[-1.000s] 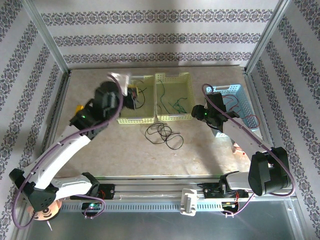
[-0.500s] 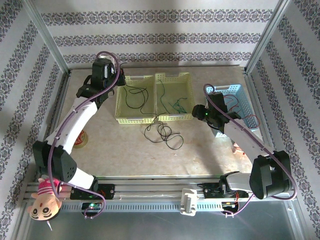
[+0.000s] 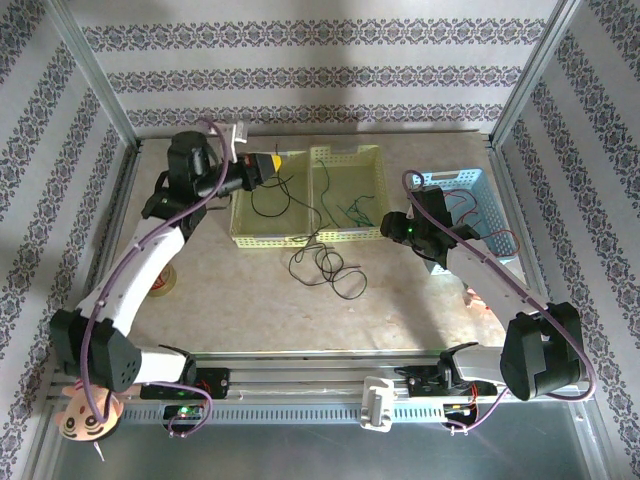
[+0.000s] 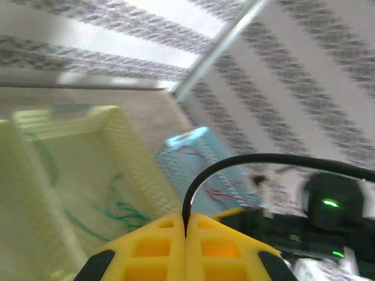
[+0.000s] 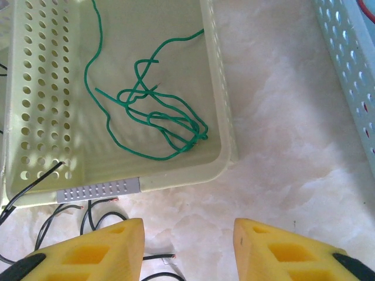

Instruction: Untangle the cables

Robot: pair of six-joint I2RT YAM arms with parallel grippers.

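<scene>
The left end effector (image 4: 186, 229) is pinched tight on a black cable (image 4: 275, 156). The right end effector (image 5: 187, 235) is part open, over the desk (image 5: 281, 146), beside the basket (image 5: 214, 88) of green cables (image 5: 159, 119).

In the left wrist view, blur smears the yellow basket (image 4: 132, 155), the blue basket (image 4: 193, 155) and the green cable (image 4: 120, 209), and the black cable (image 4: 263, 157) runs off the right edge. In the right wrist view the right fingers (image 5: 88, 252) are cut by the bottom edge, and the loose black cables (image 5: 34, 179) leave at left and bottom.
</scene>
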